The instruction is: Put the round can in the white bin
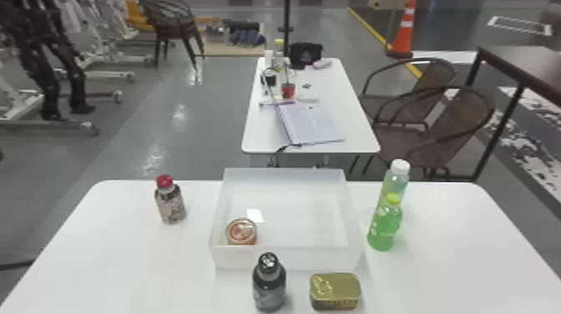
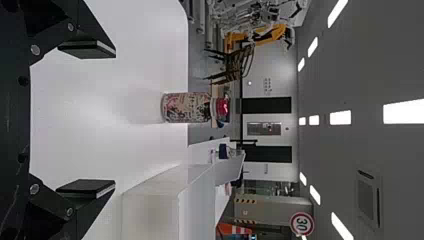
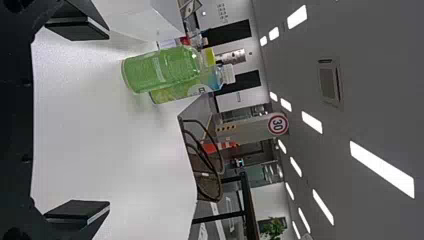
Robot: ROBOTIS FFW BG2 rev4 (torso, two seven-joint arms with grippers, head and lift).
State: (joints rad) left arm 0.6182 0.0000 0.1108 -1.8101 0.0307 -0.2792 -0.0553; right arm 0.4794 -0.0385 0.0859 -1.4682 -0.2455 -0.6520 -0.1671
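Observation:
The round can (image 1: 241,232) rests inside the white bin (image 1: 284,258), at its near left corner, with its lid facing up. In the left wrist view, my left gripper (image 2: 87,119) is open with nothing between its fingers, and a side of the white bin (image 2: 150,210) shows beside it. My right gripper (image 3: 79,120) stands open and holds nothing in the right wrist view; part of the bin (image 3: 142,20) is near one finger.
A red-capped bottle (image 1: 170,201) stands left of the bin. Two bottles, one green (image 1: 384,225) and one white-capped (image 1: 397,179), stand to its right. In front are a dark bottle (image 1: 269,286) and a gold rectangular tin (image 1: 334,291).

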